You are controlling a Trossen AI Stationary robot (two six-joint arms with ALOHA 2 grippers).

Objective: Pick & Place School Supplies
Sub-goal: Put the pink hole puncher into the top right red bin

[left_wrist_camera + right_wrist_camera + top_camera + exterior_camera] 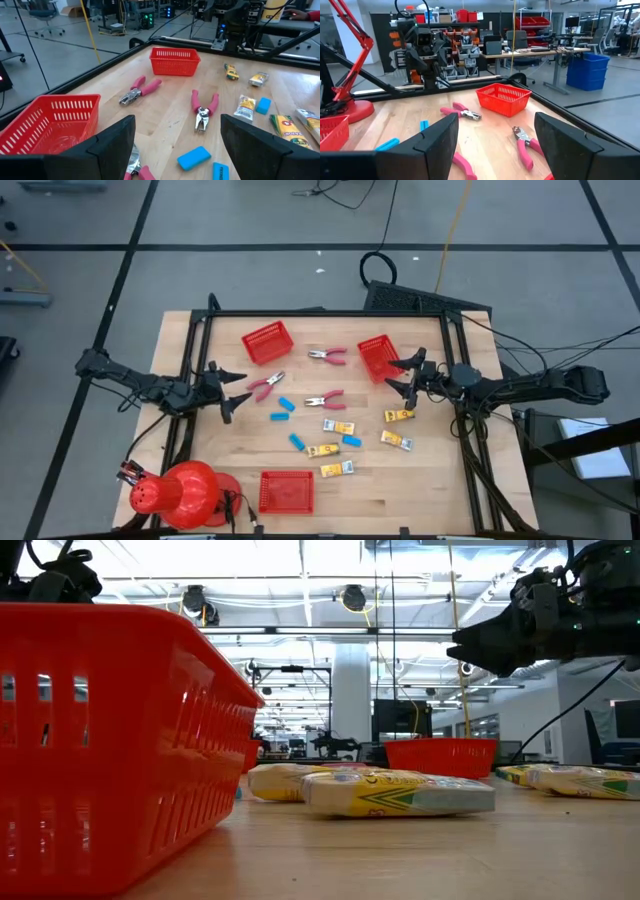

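Note:
The school supplies lie scattered on the wooden table between my arms. Three pink-handled pliers (265,386) (327,356) (325,400) lie flat toward the far side. Several light-blue blocks (287,403) and yellow packets (338,426) lie toward the near side. My left gripper (232,390) hovers open at the table's left, its fingers pointing at the nearest pliers (135,167). My right gripper (400,375) hovers open at the right, above the table (480,640), beside a red basket (378,357). In the right wrist view its open fingers (495,120) frame pliers (525,145).
Red mesh baskets stand at far left (267,342), far right and the near edge (286,491). A big red dome (185,492) sits at the near left corner. A black frame (320,313) rims the table. Bare wood shows at the near right (420,490).

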